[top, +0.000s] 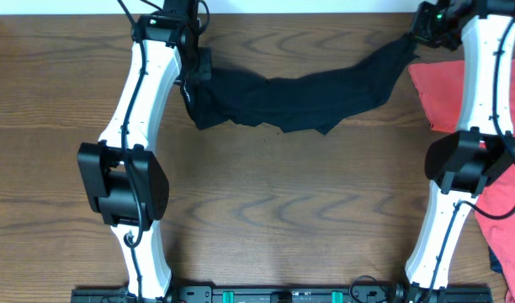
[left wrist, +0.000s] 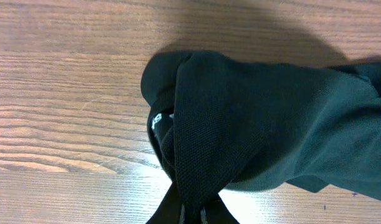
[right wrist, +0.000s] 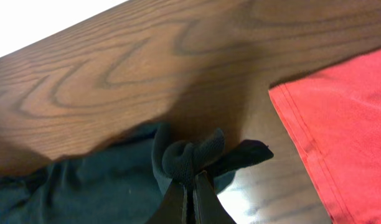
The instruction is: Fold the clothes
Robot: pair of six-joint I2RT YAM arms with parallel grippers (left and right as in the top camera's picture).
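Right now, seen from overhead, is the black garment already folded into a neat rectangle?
No: the black garment is a bunched, uneven strip, its ends pinched by the left gripper and the right gripper.

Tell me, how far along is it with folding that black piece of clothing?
Early days. Done: each end of the black garment is pinched, with the left tool and the right tool both shut on bunched cloth. In hand: the garment lies as a crumpled band stretched between them, near the far edge of the table. Left: no flat fold shows yet, so all the folding itself.
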